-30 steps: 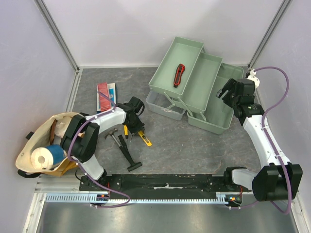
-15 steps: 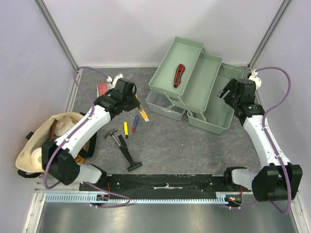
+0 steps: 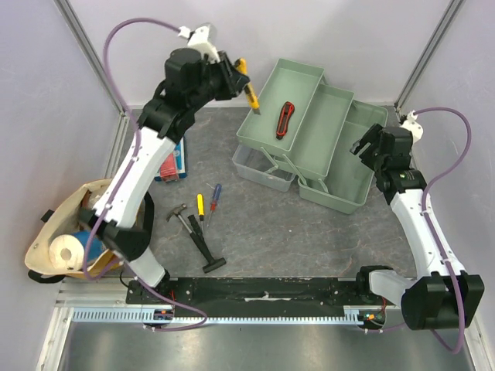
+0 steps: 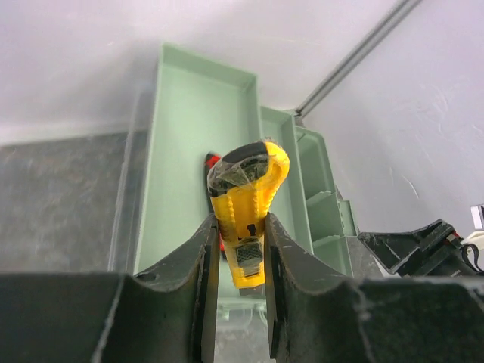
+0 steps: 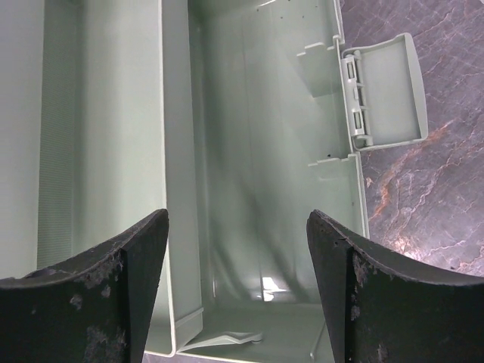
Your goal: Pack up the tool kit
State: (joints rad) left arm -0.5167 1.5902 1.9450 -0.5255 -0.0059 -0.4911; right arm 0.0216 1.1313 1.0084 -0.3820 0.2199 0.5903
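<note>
The left tool [image 4: 239, 228] pinches the yellow knife [image 4: 246, 189] before the toolbox [image 4: 181, 144] (red-black cutter [image 4: 211, 160] inside).

Pale walls [image 3: 193, 31] enclose a dark grey marbled table [image 3: 309, 232]; aluminium posts [image 3: 90, 54] stand at the corners.

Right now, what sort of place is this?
Probably a robot test booth: plain pale walls enclose a grey stone-patterned tabletop, with a white left arm and right arm bolted at its edge.
</note>
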